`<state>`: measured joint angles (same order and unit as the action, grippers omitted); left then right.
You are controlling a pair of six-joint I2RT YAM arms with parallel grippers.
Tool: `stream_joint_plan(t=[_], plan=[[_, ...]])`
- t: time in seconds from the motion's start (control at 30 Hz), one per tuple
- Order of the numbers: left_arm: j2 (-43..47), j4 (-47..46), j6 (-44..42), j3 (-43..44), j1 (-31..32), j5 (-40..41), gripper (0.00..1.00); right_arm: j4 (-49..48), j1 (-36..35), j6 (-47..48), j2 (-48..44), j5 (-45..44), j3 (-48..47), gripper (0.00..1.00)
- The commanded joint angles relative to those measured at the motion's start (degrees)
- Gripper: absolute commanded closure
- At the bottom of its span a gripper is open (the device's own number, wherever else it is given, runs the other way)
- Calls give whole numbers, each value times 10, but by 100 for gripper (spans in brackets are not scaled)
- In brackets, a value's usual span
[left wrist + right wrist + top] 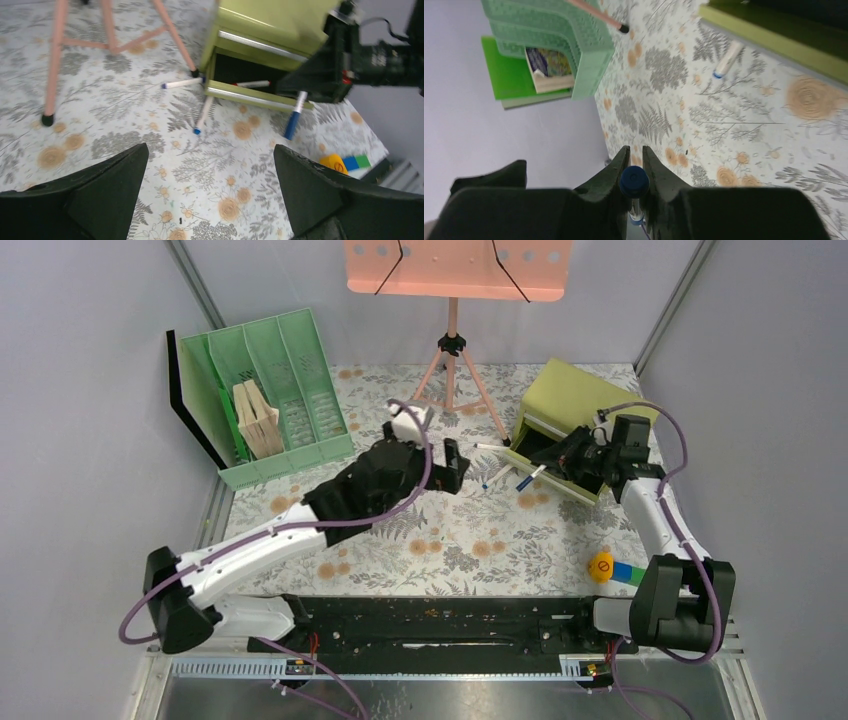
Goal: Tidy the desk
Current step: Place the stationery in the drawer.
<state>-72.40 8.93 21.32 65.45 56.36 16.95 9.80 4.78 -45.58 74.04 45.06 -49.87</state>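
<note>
The desk (460, 550), a big flat top printed with grey ferns and orange flowers, fills the middle of my top view and runs from the arm bases to the back wall. My left gripper (210, 146) hovers over the centre of it, fingers spread wide, nothing between them. My right gripper (634, 150) is pinched narrow on a white marker with a dark blue cap (633, 181), held at the front of the open drawer (250, 97) of an olive-green box (570, 400) at the far right. One white marker (252, 83) lies inside that drawer. Two more lie on the desk in front of it: one (182, 83) by a foot of the pink tripod music stand (455, 265), one with a blue tip (202, 116) just below. A mint-green plastic file rack (290, 370) sits far left with tan books (258, 420) in it. A yellow round toy (600, 566) touches a blue-and-green block (628, 573) near the right arm's base.
</note>
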Motion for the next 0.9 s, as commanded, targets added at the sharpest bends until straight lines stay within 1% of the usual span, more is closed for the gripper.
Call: stream_joint_plan(t=[0.0,0.07,0.13,0.2,0.33,0.47,0.6,0.77,0.87], plan=[[56,-86,72,-73,-1,166,1,52,33,23,-20,-33,-20,100],[80,-120,107,-112,-3,196,1,51,46,7,-17,-37,-14,100],[102,-181,107,-150,-6,187,1,46,58,-11,-19,-49,-6,100],[114,-209,106,-174,-8,181,1,30,65,-41,-24,-64,6,100],[108,-183,112,-167,-9,177,1,0,81,-106,-34,-99,33,100],[94,-147,117,-145,-9,154,1,-26,110,-181,-51,-143,71,100],[87,-149,138,-144,-10,131,1,-41,136,-223,-40,-149,91,100],[77,-128,156,-134,-9,113,1,-119,146,-293,-16,-153,115,100],[78,-121,165,-134,-10,108,1,-158,146,-329,-9,-175,129,100]])
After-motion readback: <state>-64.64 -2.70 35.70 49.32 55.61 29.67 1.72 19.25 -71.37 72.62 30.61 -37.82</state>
